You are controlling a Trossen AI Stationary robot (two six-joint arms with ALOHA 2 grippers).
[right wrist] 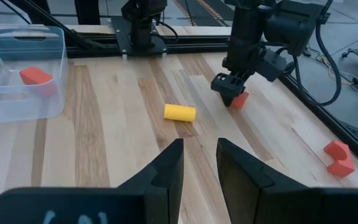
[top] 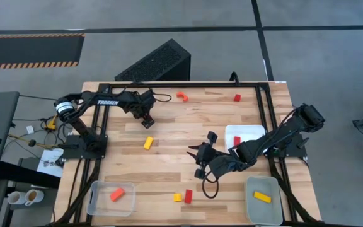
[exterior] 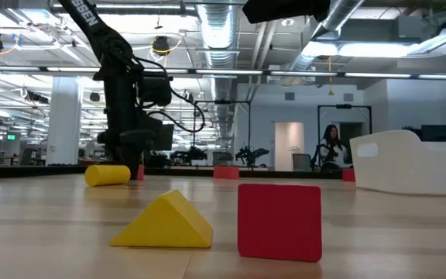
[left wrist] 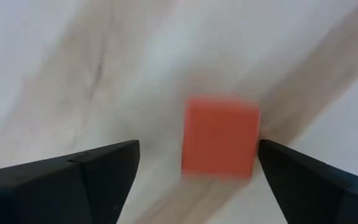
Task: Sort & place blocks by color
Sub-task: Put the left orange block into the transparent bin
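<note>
A red block (exterior: 279, 221) and a yellow wedge (exterior: 165, 222) sit closest in the low view, side by side at lower centre; in the high view they lie at bottom centre of the table (top: 169, 135). A yellow cylinder (top: 148, 143) lies left of centre. An orange arch (top: 182, 96) and a small red cube (top: 237, 98) sit along the top edge. The clear tray (top: 92, 198) at lower left holds an orange block (top: 117, 194); the tray (top: 251, 205) at lower right holds a yellow bar (top: 262, 197); a white tray (top: 232, 132) at centre right has a red block (top: 254, 142) partly hidden by the right arm.

The left gripper (top: 147, 118) reaches in from the upper left and points down over a red cube (left wrist: 220, 144), fingers spread wide to either side without touching it. The right gripper (top: 196, 151) stretches high across from the right toward the middle, its fingers a narrow gap apart and holding nothing.
</note>
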